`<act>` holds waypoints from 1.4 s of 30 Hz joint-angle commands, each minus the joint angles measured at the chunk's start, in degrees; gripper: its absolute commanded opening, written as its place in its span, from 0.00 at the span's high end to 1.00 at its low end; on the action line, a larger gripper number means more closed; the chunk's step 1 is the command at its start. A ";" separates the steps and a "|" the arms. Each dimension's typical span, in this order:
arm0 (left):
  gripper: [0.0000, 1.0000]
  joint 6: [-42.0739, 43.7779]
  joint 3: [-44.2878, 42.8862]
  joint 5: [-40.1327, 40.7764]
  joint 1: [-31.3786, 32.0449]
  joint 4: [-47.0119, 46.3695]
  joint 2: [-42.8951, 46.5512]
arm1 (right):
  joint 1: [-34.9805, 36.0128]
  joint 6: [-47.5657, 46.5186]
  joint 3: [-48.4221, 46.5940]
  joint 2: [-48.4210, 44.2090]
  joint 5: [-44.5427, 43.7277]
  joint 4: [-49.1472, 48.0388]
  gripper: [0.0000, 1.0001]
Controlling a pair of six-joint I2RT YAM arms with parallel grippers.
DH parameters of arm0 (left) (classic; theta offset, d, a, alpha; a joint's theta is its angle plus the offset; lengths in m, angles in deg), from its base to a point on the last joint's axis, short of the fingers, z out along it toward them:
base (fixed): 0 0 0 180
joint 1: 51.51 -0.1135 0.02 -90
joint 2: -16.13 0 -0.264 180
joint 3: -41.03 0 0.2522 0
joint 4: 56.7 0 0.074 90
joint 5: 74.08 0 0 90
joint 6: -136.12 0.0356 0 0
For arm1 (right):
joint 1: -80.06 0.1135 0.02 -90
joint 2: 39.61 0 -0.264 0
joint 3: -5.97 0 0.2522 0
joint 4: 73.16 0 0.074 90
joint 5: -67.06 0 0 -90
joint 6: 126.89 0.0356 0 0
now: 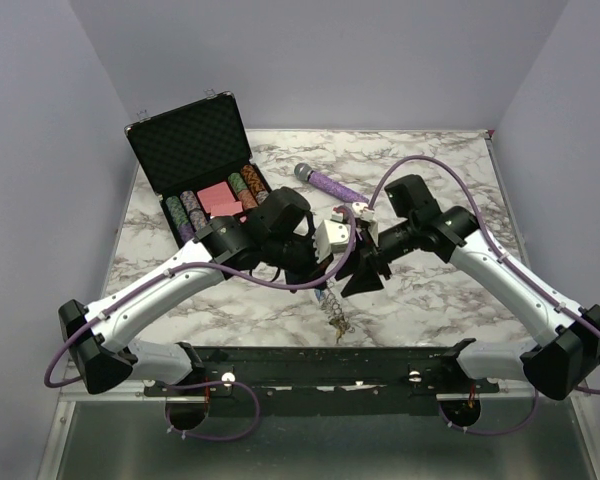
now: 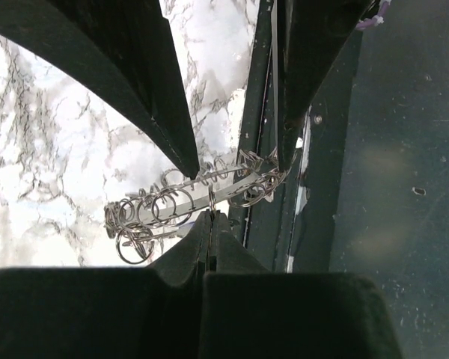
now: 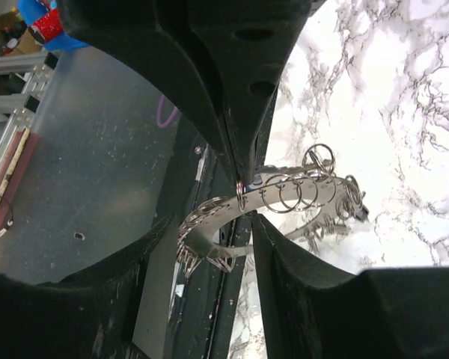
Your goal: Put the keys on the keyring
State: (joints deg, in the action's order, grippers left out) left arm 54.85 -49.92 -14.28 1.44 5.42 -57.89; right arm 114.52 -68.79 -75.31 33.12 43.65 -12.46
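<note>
My left claw point(image 2: 212, 215) pinches the big silvery metal keyring point(image 2: 239, 185). My right claw point(image 3: 212, 221) is spread open, close beside it.

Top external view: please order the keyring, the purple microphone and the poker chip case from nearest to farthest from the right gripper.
1. keyring: right at the right gripper, on its near-left side.
2. purple microphone: lying on the table behind the gripper.
3. poker chip case: open, at the far left of the table.

Chip case point(image 1: 190, 140) back-left on the table point(image 1: 440, 290), microphone point(image 1: 325, 182) right of it — keyring point(image 2: 236, 185) nearer, centre front.
</note>
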 commanded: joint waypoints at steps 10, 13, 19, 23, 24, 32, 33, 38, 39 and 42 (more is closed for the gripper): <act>1.00 0.06 -4.82 -3.82 -0.04 1.57 -2.36 | 0.79 10.01 4.51 -0.66 5.83 -13.44 0.50; 1.00 -0.38 -4.64 -4.52 -0.04 0.78 -2.45 | 0.79 12.73 5.82 -0.75 7.24 -16.34 0.52; 1.00 -1.08 -4.55 -5.22 -0.13 -0.19 -2.62 | 0.70 16.69 7.85 -1.45 7.42 -21.00 0.60; 1.00 -1.52 -4.64 -5.57 -0.30 -0.46 -2.45 | 0.79 17.31 7.94 -1.62 6.71 -21.36 0.65; 1.00 -1.52 -4.64 -5.49 -0.30 -0.46 -2.45 | 0.70 17.31 7.94 -1.63 6.63 -21.36 0.66; 1.00 -1.79 -4.20 -5.58 -0.57 -0.37 -2.09 | 0.79 17.22 7.76 -1.89 6.71 -21.01 0.93; 1.00 -1.79 -4.20 -5.58 -0.57 -0.37 -2.18 | 0.79 17.22 7.76 -1.89 6.89 -20.92 0.97; 1.00 -3.54 -3.06 -4.09 -1.09 -2.91 -0.87 | 0.70 17.13 8.20 -2.24 7.94 -20.39 1.00; 0.98 -4.24 -2.27 -3.91 -1.27 -3.96 -0.34 | 0.79 17.83 8.46 -2.41 8.38 -20.74 1.00; 0.79 -6.79 1.41 -3.55 -1.97 -8.44 2.73 | 0.61 20.99 9.43 -3.03 9.00 -23.20 1.00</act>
State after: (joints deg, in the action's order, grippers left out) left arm 51.68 -52.13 -18.21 0.46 6.71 -59.64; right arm 114.61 -51.32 -67.14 31.98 48.96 -32.13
